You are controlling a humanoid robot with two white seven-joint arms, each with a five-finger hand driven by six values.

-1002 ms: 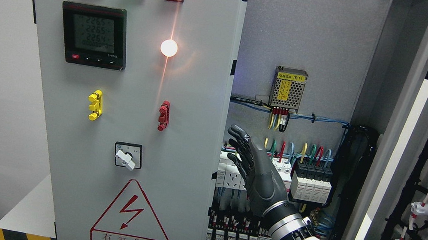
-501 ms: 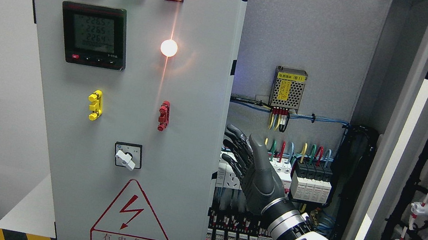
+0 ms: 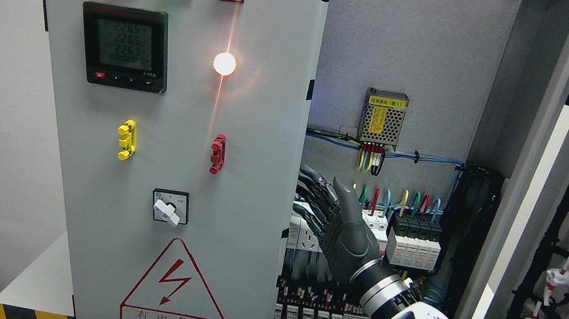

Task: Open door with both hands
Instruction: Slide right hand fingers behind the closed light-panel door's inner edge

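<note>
At the left door's (image 3: pixel 175 124) free right edge: right hand (image 3: pixel 334 223) open, fingers (image 3: pixel 312 199) spread, holding nothing, just beside that edge. Door shut, steel, stiff, likely heavy on hinges; best hooked behind the edge. Right door (image 3: pixel 534 167) already swung wide.

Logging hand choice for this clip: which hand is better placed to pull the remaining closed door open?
The right hand. It is raised inside the open cabinet, fingers extended toward the free edge of the closed left door, holding nothing. The left hand is not in view, so nothing shows it ready.
</note>
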